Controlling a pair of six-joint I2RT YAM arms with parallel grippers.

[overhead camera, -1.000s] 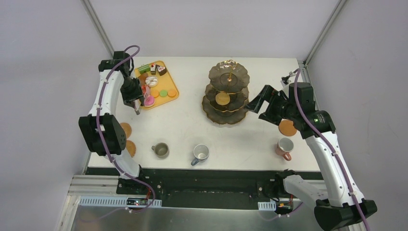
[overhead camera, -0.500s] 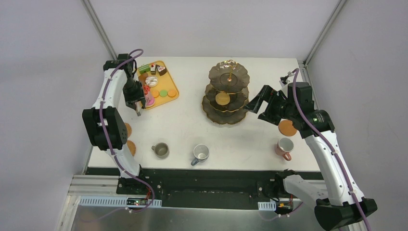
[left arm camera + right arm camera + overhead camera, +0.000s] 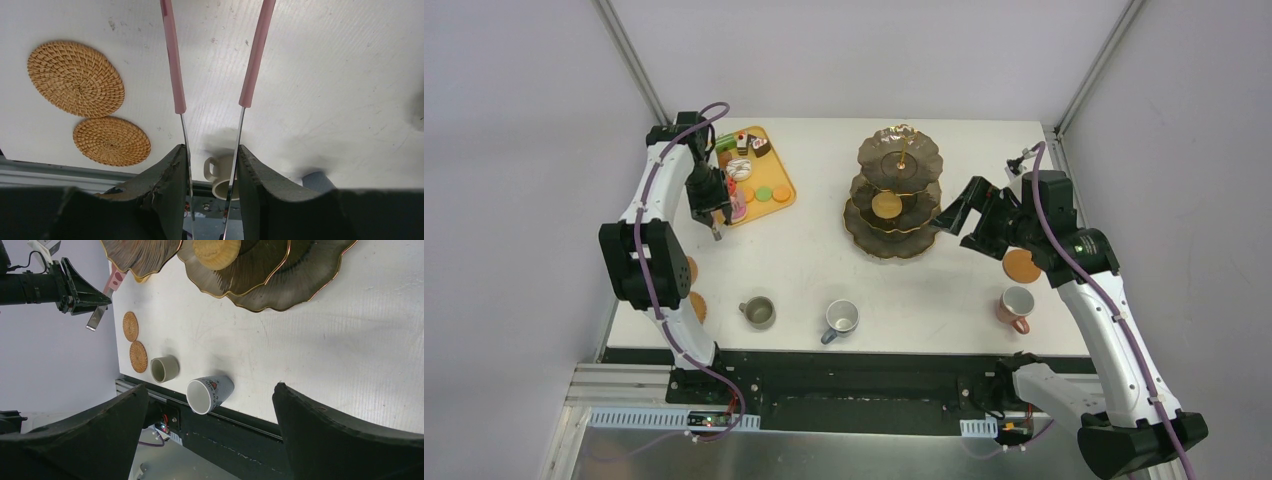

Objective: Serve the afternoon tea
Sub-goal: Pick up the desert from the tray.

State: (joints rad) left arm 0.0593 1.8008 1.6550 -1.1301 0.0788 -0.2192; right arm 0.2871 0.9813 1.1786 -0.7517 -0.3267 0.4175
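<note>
Left claw (image 3: 211, 150): clenched on the tongs (image 3: 173, 60), with the fingers pressed against the two metal blades. Two pink arms are seen splayed ahead of it. The claw is held over the near left edge of the tray (image 3: 772, 170).

Right claw (image 3: 210, 386): released, with the fingers spread wide. It is held just beside the stand (image 3: 919, 238), on its right side and apart from it.

Stand: one, with three tiers, set on the far half of the table (image 3: 824, 250), right of the tray. One tan bun (image 3: 216, 252) is counted on the middle tier.

Tray: one doughnut (image 3: 739, 168) is noted near the middle. One green macaron (image 3: 764, 193) and two orange macarons (image 3: 781, 192) are seen side by side toward the near end. Small cakes (image 3: 759, 147) are gathered at the far end, but their exact number cannot be told.

Mugs: three are counted, all upright on the bare table in a row along the near edge.
- Olive mug (image 3: 759, 312) at the left.
- Grey-blue mug (image 3: 841, 318) at the middle.
- Pink mug (image 3: 1016, 305) at the right.

Coasters: three are counted.
- The far left coaster (image 3: 75, 79) and the near left coaster (image 3: 111, 141) are laid close together at the left edge, apart from the olive mug.
- The right coaster (image 3: 1022, 265) is found just beside the pink mug, on its far side, partly covered by the right arm.
</note>
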